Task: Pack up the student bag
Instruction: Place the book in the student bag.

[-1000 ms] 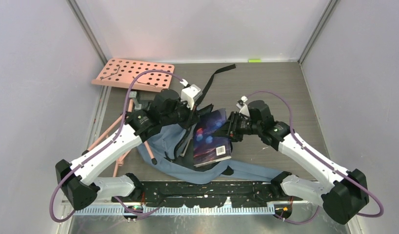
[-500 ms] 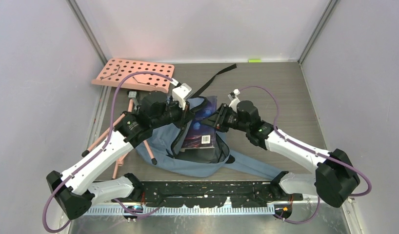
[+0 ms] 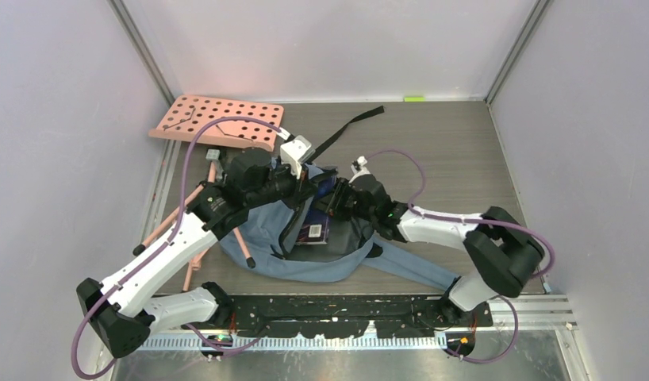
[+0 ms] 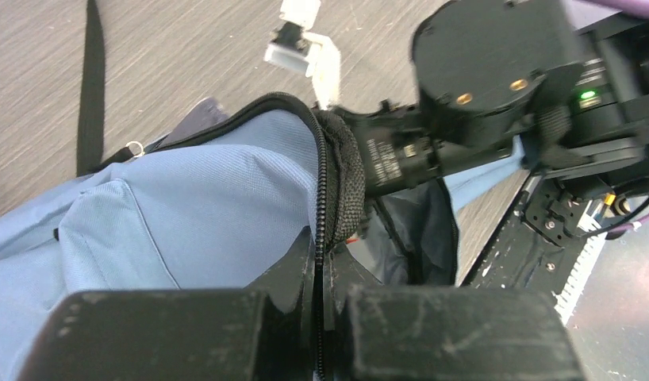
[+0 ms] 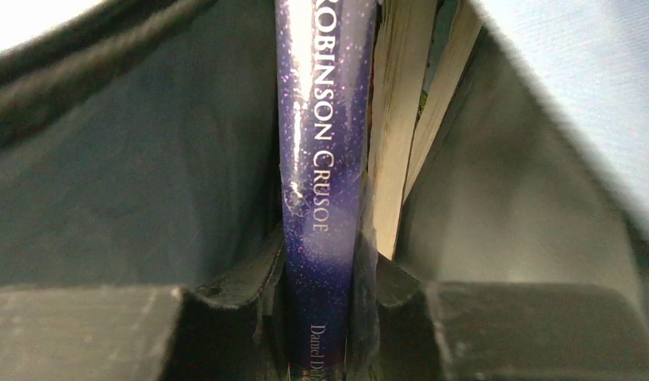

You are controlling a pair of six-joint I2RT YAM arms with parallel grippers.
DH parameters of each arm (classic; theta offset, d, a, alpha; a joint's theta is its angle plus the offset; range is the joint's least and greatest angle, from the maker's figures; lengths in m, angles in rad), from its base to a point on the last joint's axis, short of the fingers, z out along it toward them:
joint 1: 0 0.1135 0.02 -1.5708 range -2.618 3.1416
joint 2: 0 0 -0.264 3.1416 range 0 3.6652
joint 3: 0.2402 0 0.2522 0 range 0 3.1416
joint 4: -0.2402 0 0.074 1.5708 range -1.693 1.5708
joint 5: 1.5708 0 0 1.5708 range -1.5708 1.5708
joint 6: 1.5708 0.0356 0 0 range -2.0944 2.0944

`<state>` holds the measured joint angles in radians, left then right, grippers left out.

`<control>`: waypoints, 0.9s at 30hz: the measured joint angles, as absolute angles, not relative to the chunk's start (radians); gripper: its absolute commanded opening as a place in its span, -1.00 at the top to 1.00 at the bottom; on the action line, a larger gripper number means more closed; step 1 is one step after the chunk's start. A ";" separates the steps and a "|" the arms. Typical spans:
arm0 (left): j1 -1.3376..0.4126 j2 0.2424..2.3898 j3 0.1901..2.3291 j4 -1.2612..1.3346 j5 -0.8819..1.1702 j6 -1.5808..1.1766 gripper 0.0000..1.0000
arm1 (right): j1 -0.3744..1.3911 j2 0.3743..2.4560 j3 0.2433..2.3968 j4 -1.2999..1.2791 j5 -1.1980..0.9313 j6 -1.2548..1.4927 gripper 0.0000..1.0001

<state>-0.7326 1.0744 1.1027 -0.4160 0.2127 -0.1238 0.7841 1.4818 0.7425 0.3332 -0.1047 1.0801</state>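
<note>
Your left claw (image 4: 317,270) pinches student bag (image 4: 194,198) rim | right claw (image 5: 321,305) clamps book (image 5: 321,159), bag around it | likely you just release.

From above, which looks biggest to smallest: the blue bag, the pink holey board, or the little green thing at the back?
1. Soft blue-grey fabric backpack
2. Flat pink board with round holes
3. Tiny green strip

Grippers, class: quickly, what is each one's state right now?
Left gripper: closed on the student bag, at its opening.
Right gripper: closed on the book, inside the bag.
</note>
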 measured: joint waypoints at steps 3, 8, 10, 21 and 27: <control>-0.733 1.076 1.101 -0.416 0.236 -0.126 1.00 | 0.807 1.566 0.759 0.395 -0.096 1.117 0.99; -0.731 1.083 1.099 -0.412 0.259 -0.131 1.00 | 0.836 1.711 0.852 0.480 -0.093 1.133 0.53; -0.731 1.087 1.098 -0.408 0.262 -0.131 1.00 | 0.850 1.774 0.899 0.505 -0.088 1.141 0.19; -0.726 1.093 1.096 -0.403 0.281 -0.133 1.00 | 0.877 1.777 0.889 0.484 0.070 1.031 -0.38; -0.727 1.093 1.096 -0.402 0.286 -0.139 1.00 | 0.875 1.662 0.864 0.312 0.154 0.960 -0.35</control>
<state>-0.7265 1.0935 1.0958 -0.4019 0.2859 -0.1390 0.8749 1.6615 0.8642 0.3122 0.1543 0.9600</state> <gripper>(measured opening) 0.026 0.694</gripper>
